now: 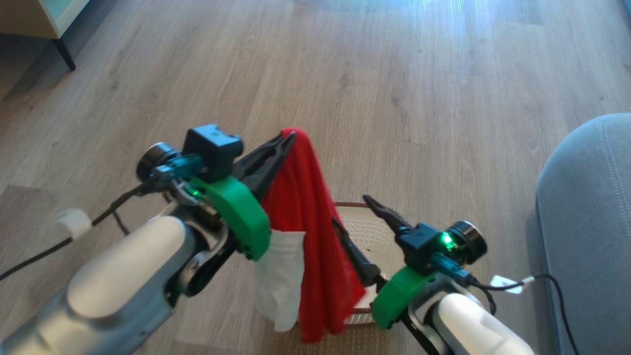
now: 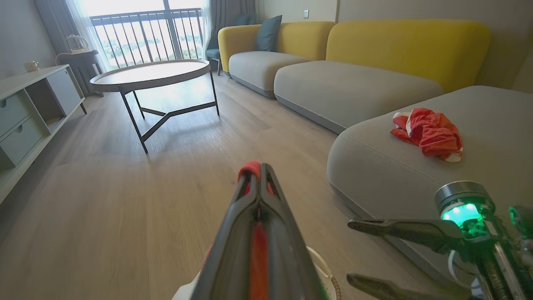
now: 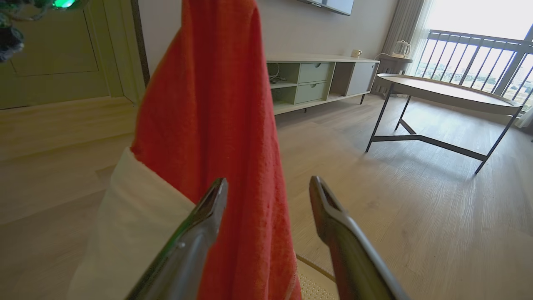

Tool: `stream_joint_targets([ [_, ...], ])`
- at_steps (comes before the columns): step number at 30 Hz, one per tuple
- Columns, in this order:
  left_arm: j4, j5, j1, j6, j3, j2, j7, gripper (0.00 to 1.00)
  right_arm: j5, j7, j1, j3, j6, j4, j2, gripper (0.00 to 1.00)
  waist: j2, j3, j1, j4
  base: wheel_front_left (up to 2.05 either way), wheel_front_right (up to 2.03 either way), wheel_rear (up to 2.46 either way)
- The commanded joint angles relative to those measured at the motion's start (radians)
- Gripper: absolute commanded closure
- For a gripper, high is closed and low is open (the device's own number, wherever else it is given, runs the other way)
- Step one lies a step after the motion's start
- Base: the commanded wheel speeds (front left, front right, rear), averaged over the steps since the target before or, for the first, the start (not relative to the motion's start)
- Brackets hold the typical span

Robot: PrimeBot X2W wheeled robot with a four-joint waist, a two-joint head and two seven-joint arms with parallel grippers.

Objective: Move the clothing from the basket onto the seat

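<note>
Left pincer (image 1: 290, 138) clamping clothing (image 1: 305, 212) above basket (image 1: 367, 229), right pincer (image 1: 351, 210) agape; seat (image 1: 586, 222) edge near

The soft fabric garment (image 1: 300, 207) was bright red with a white panel; the perforated plastic basket (image 1: 369, 228) was cream, brown-rimmed; the upholstered seat cushion (image 1: 586, 222) was grey with pale stitching lines.
</note>
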Motion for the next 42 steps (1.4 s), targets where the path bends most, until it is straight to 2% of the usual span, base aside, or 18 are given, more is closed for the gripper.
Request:
stream_joint_targets([
  [1,-0.021,0.011,-0.082,-0.010,0.044,0.008,0.001,1.00,0.011,-0.015,-0.054,0.021,0.007,-0.017,0.003,0.00,0.0000,0.001,0.0000,0.000,0.00,0.00,0.00],
  [11,-0.078,0.031,-0.107,-0.034,-0.029,-0.073,0.025,1.00,0.050,-0.044,-0.113,0.077,0.007,0.054,0.003,0.00,0.0000,-0.008,0.0000,0.001,0.00,0.00,0.00],
  [19,-0.105,0.033,-0.095,-0.030,-0.060,-0.098,0.035,1.00,0.072,-0.054,-0.144,0.095,0.007,0.079,0.006,0.00,0.0000,-0.014,0.0000,-0.001,0.00,0.00,0.00],
  [20,-0.107,0.031,-0.090,-0.028,-0.064,-0.101,0.034,1.00,0.080,-0.056,-0.146,0.092,0.007,0.084,0.008,0.77,0.0000,-0.015,0.0000,-0.001,0.00,0.00,0.00],
  [21,-0.107,0.030,-0.088,-0.028,-0.065,-0.103,0.034,1.00,0.085,-0.057,-0.146,0.091,0.007,0.086,0.009,1.00,0.0000,-0.015,0.0000,-0.001,0.00,0.00,0.00],
  [28,-0.089,0.015,-0.065,-0.024,-0.063,-0.104,0.016,1.00,0.117,-0.060,-0.138,0.078,0.007,0.088,-0.008,1.00,0.0000,-0.014,0.0000,-0.013,0.00,0.00,0.00],
  [42,-0.005,-0.007,-0.010,-0.032,-0.065,-0.106,-0.046,1.00,0.115,-0.031,-0.116,0.000,0.007,0.024,-0.060,1.00,0.0000,-0.011,0.0000,-0.079,0.00,0.00,0.00],
])
